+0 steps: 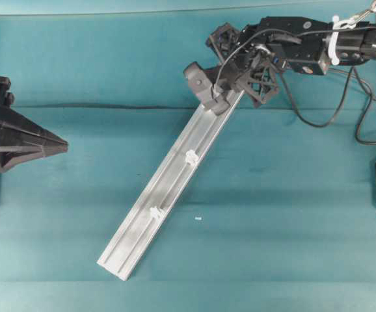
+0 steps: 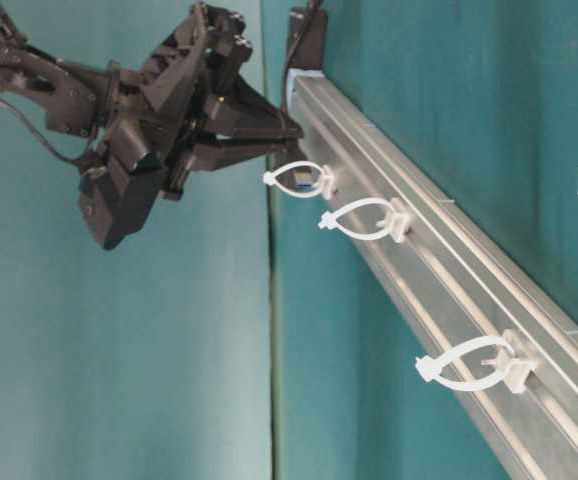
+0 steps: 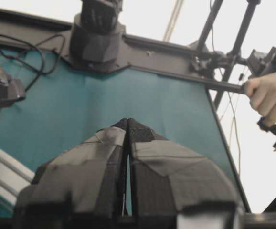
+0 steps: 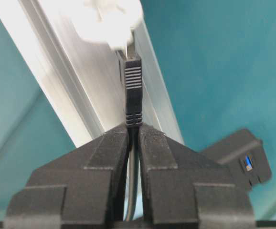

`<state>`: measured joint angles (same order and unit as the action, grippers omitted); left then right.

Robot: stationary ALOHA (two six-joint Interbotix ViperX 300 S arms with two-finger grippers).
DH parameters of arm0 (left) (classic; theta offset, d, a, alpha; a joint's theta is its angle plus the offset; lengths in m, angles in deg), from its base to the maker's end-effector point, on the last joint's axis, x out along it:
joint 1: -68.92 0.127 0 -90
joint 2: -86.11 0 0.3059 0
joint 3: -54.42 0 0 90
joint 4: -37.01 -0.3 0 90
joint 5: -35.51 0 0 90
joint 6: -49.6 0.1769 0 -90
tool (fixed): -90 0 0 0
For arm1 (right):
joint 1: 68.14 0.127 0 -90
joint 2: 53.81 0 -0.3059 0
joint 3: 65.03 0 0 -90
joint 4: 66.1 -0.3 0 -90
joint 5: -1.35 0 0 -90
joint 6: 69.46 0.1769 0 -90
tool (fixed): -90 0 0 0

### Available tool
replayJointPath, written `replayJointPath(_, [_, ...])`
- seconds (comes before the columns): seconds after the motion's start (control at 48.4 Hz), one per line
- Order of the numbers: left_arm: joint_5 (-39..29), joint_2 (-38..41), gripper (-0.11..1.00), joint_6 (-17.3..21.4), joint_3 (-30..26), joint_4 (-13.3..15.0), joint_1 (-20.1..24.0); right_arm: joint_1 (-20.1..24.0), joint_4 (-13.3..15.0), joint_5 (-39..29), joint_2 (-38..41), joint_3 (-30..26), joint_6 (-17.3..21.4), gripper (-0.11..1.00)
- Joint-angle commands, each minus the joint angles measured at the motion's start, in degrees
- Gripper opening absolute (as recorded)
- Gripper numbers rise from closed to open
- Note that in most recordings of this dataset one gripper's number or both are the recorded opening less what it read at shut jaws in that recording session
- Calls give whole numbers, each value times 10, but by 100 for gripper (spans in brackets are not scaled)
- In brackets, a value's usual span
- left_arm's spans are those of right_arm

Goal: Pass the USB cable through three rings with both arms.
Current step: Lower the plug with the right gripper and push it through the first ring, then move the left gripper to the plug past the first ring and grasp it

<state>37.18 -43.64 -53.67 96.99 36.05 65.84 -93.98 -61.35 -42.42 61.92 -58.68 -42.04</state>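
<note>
The silver rail (image 1: 175,179) lies diagonally on the teal table. Two white rings (image 1: 191,156) (image 1: 155,212) show along it from overhead; the top one is hidden under my right gripper (image 1: 222,103). The table-level view shows all three rings (image 2: 299,178) (image 2: 364,218) (image 2: 464,365). My right gripper (image 4: 134,126) is shut on the USB cable just behind its black plug (image 4: 133,88), whose metal tip touches the blurred top ring (image 4: 111,19). My left gripper (image 1: 59,146) rests far left, shut and holding nothing (image 3: 128,122).
A black hub (image 1: 201,81) (image 4: 238,157) with a blue port sits at the rail's top end. Loose black wires (image 1: 318,120) hang beneath the right arm. A small white scrap (image 1: 198,218) lies right of the rail. A person's hand (image 3: 267,95) grips the frame beyond the table.
</note>
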Motion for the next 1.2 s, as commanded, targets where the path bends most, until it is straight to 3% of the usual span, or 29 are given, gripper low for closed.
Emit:
replayJointPath(0.0, [3,2,-1,0,-16,-2,-1,13,-5,1,1,-4,-7,9])
replayJointPath(0.124, [3,2,-1,0,-15,-2,-1,18,-10,1,1,-4,-7,9])
replayJointPath(0.517, [7,16,1,-22,-18,-2,8,17,-70,8,-4,-9,-8,9])
replayJointPath(0.62, [7,35,2,-21,-18,-2,29,17,-72,10,-4,-9,-9,9])
replayJointPath(0.745, [11,79,8,-24,-18,-2,87,18,-90,25,-4,-9,-9,9])
replayJointPath(0.869, [40,128,28,-26,-18,-2,126,17,-115,34,-4,-9,-9,9])
replayJointPath(1.075, [83,215,85,-27,-19,-2,146,17,-122,33,-5,-8,-10,9])
replayJointPath(1.138, [95,248,95,-27,-21,-2,152,17,-123,34,-6,-7,-9,9])
replayJointPath(1.179, [104,266,96,-27,-23,-2,157,17,-124,34,-6,-7,-10,9])
